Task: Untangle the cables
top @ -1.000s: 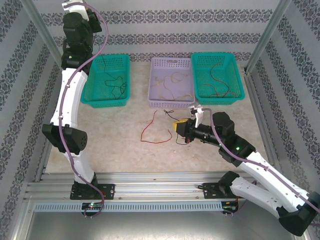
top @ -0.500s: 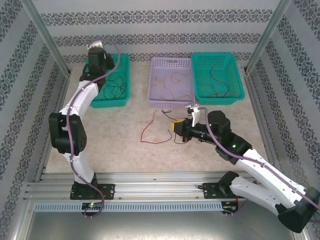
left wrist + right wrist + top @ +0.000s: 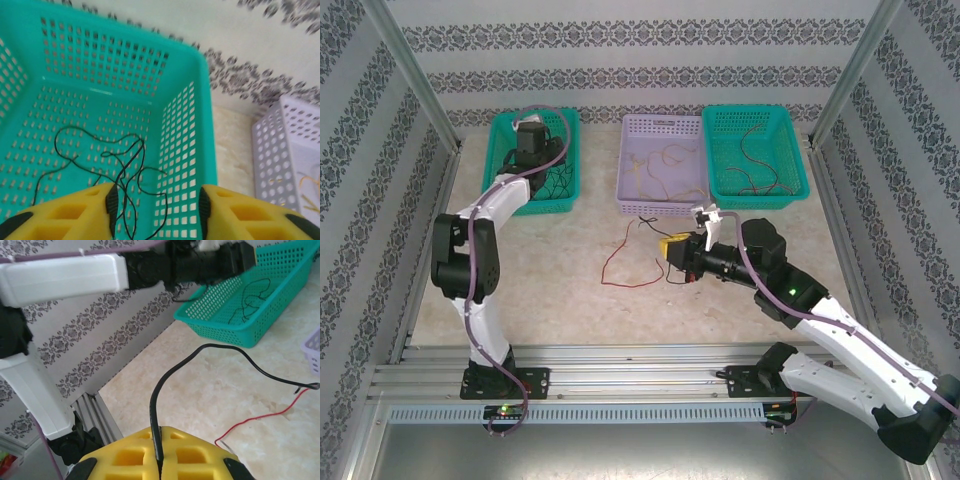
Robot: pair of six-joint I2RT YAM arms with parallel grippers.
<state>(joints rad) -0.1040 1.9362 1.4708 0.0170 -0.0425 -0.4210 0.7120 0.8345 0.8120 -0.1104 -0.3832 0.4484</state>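
This is a robot test lab. The left arm [image 3: 498, 200] and right arm [image 3: 840, 335] are bolted to metal rails [image 3: 640, 360] in front of the purple basket [image 3: 663, 207]. Wallpapered walls [image 3: 640, 55] stand behind it and beside it.

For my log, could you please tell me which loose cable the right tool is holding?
The black cable, pinched in the right tool; the red cable lies free on the table beside it.

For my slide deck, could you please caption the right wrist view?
Right gripper shut on a black cable, a red cable lying on the table beyond.
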